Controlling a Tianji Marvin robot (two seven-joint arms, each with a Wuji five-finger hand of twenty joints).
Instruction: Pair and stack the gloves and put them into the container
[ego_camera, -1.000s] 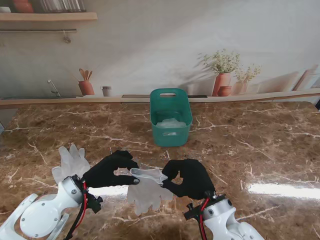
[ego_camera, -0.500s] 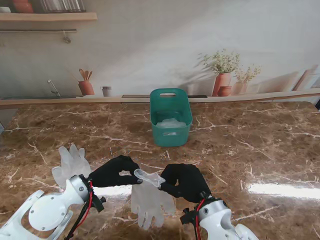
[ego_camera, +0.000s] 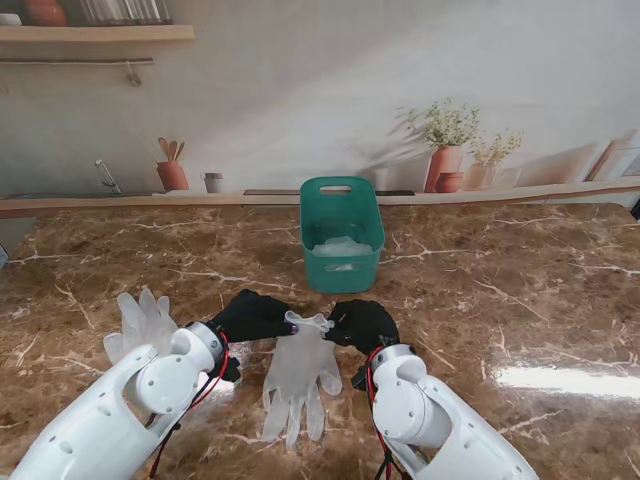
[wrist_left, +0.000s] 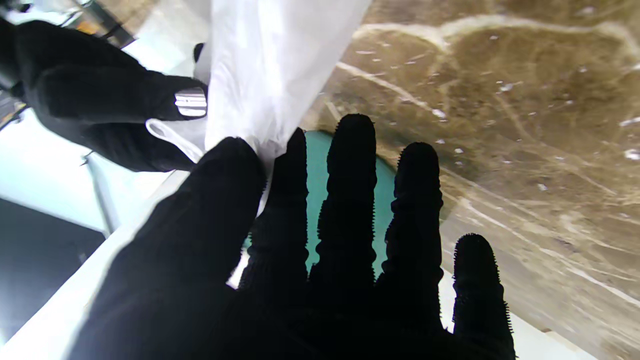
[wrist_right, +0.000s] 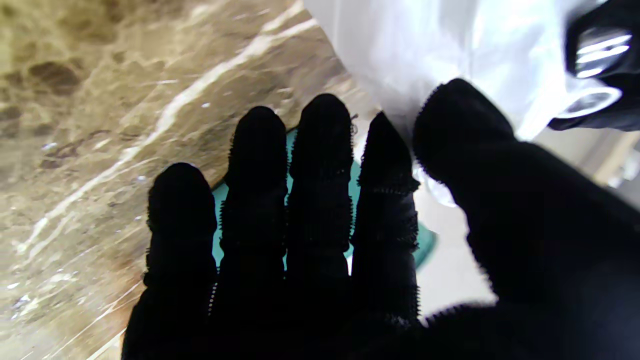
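Observation:
A translucent white glove hangs by its cuff between my two black hands, its fingers pointing toward me. My left hand pinches the cuff's left side between thumb and forefinger; the white glove shows in the upper part of that wrist view. My right hand pinches the right side, and the glove shows beyond its thumb. A second white glove lies flat on the marble at the left. The green container stands farther from me at the centre, with something pale inside.
The brown marble table stretches wide to both sides. A backdrop wall with a painted shelf and plant pots rises behind the container.
Both hands have carried the glove down and away from me toward the container. The arms have stretched forward, and the glove now hangs longer between the hands.

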